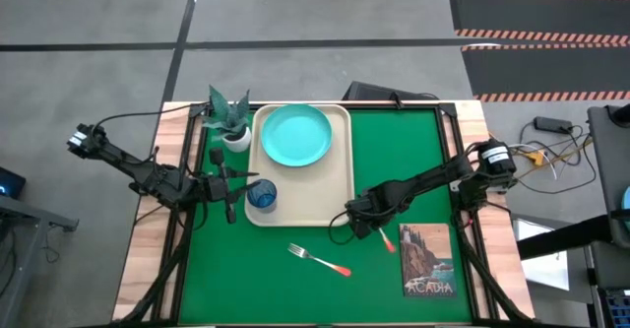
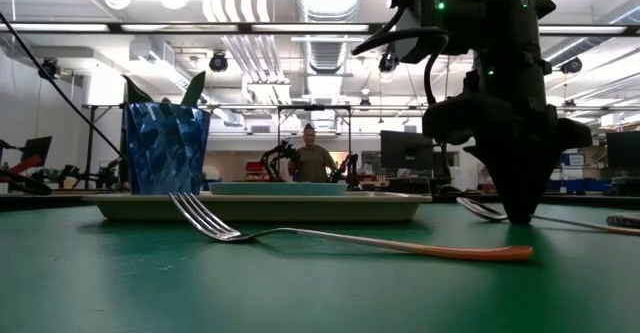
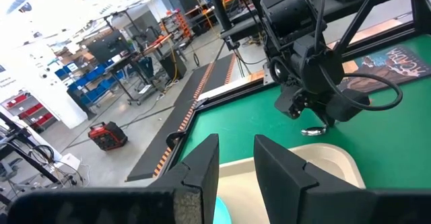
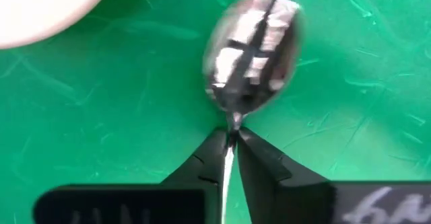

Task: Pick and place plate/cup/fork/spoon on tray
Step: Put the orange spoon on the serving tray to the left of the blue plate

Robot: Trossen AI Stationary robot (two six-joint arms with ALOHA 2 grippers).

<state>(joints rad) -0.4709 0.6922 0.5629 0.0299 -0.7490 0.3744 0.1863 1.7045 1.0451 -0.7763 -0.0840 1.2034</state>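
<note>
1. The right tool [image 4: 231, 138] is low on the green mat [image 1: 295, 289], just beside the tray's [image 1: 345, 161] near right corner. Its two dark fingers [image 4: 259, 160] are closed on the thin neck of the spoon [image 4: 252, 49].
2. In the right wrist view the oval bowl of the spoon lies just ahead of the fingertips, over the green mat, and a pale corner of the tray shows close by.
3. In the high view the orange-red handle end of the spoon [image 1: 385, 239] shows beside the right tool [image 1: 354, 222], next to a postcard [image 1: 428, 260] printed with the word ACADIA.
4. The left tool [image 1: 232, 185] is high above the left edge of the tray, well above the cup [image 1: 262, 195]. In the left wrist view its two fingers [image 3: 202, 167] stand apart with a clear gap, and they grasp nothing.
5. The dark-blue cup stands upright on the tray, in its near left corner.
6. The turquoise plate [image 1: 295, 135] lies flat on the far half of the tray.
7. The fork [image 1: 319, 259] lies on the green mat in front of the tray, apart from it, with the tines toward the tray and the orange-red handle end pointing away to the right.
8. A white pot with a green plant [image 1: 231, 121] stands on the counter at the far left corner of the tray.
9. In the low view a person [image 2: 313, 159] is seen far behind the counter.
</note>
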